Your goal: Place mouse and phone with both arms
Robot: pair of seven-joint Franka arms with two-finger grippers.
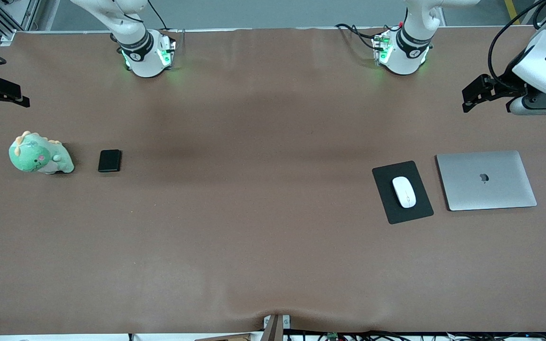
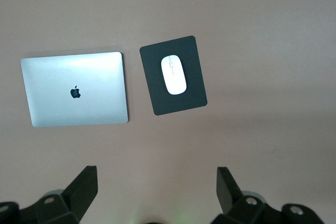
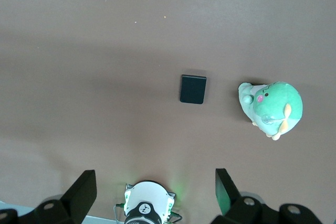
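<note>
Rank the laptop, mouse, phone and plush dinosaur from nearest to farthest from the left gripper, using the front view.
From the left gripper:
1. Laptop, at the left arm's end.
2. Mouse, on the mat beside it.
3. Phone, toward the right arm's end.
4. Plush dinosaur, beside the phone, at the table's end.

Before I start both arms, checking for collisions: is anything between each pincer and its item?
Nothing visible: bare table lies between the open left pincer and the mouse, and between the open right pincer and the phone.

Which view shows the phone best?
Right wrist view: the phone lies unobstructed near mid-frame beside the green plush toy. The front view shows it smaller, toward the right arm's end of the table. The left wrist view doesn't show it.
</note>
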